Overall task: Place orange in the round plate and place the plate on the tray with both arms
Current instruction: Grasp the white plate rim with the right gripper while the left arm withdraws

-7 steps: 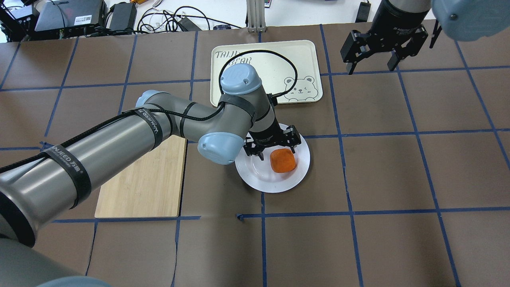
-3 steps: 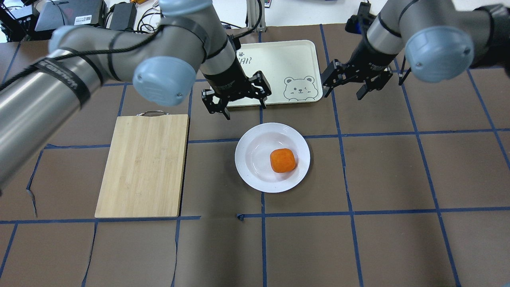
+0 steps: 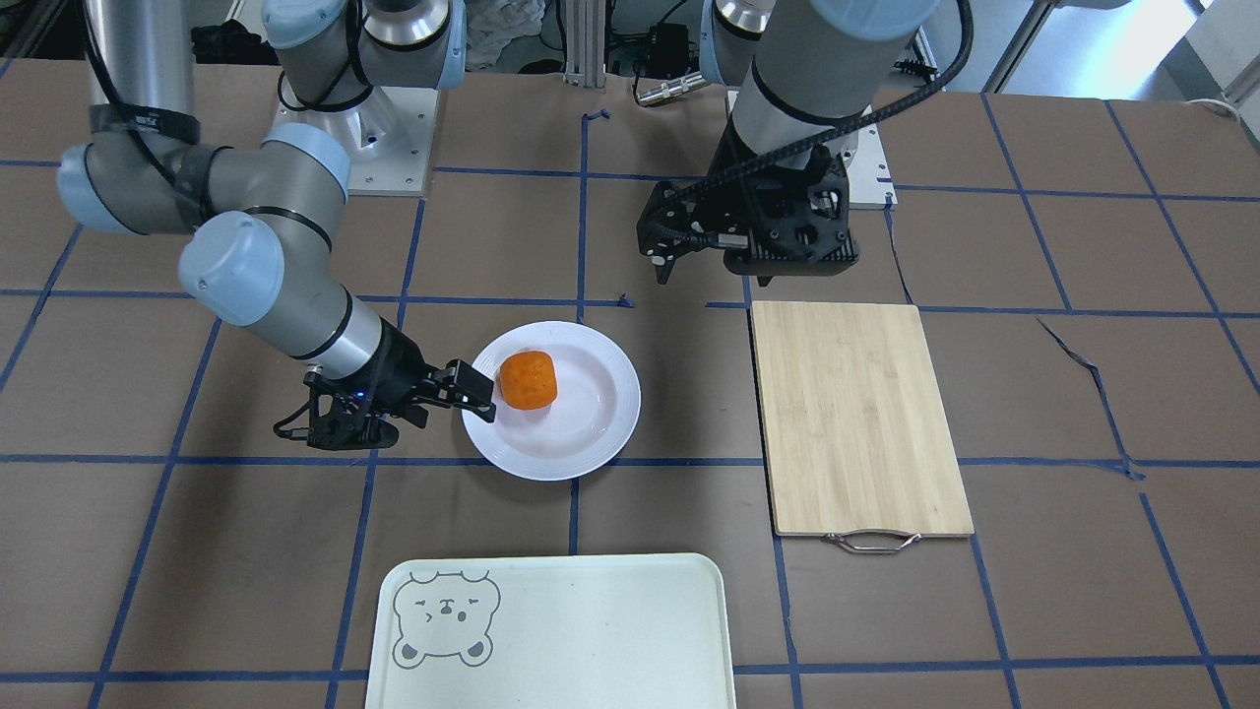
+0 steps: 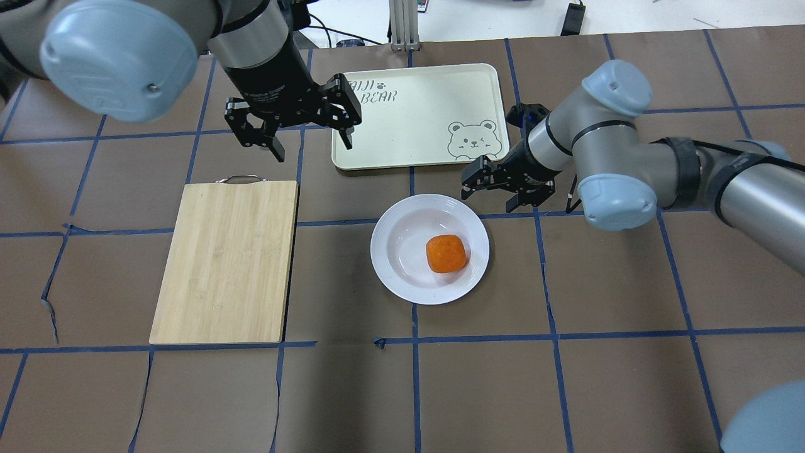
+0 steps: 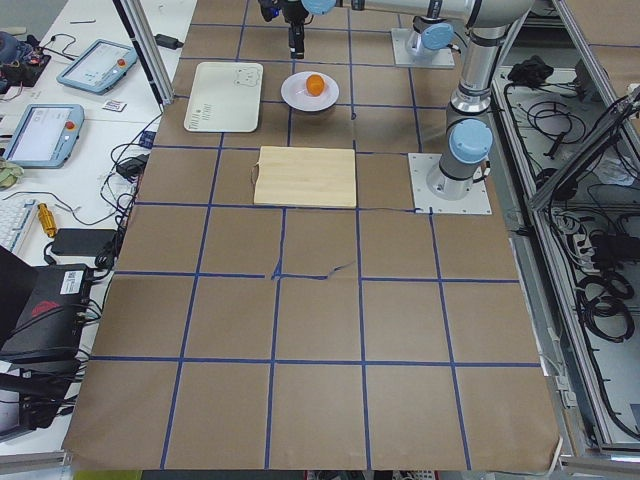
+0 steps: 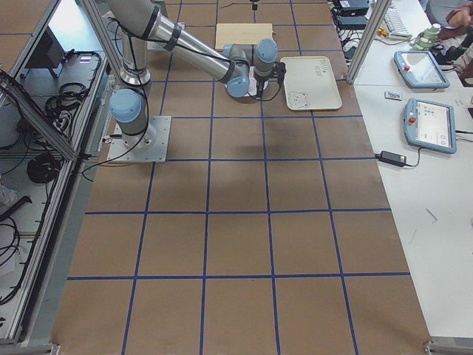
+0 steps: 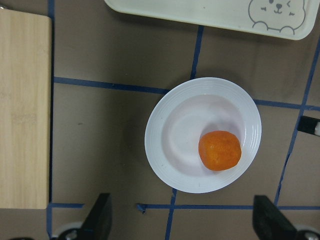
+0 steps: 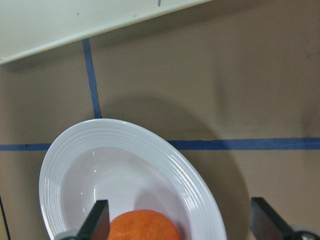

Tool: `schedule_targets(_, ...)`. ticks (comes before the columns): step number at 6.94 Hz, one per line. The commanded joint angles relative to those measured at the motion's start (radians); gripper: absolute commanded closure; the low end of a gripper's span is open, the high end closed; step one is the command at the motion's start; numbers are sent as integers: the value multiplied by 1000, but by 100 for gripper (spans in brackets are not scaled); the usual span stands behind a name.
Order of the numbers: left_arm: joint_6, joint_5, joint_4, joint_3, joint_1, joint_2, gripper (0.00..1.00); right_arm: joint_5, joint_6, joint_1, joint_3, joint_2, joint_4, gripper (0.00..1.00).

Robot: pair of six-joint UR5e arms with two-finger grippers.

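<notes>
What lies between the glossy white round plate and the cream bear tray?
Only bare brown table paper crossed by blue tape, clearest in the left wrist view.

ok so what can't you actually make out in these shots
- Tray lettering: overhead view, the left gripper covers the first letter.
- Orange: right wrist view, the bottom edge cuts off all but its top.
- Plate: exterior right view, hidden behind the right arm.
- Right gripper and plate rim: front-facing view, a finger overlaps the rim; whether it touches cannot be told.
</notes>
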Motion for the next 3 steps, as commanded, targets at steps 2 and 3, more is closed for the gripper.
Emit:
schedule_targets(2,89,61,87,-68,72,65,0,5,29,24,33,65,-67,0)
schedule_targets(3,154,60,89,-64,119,70,0,5,31,24,49,71,-73,0)
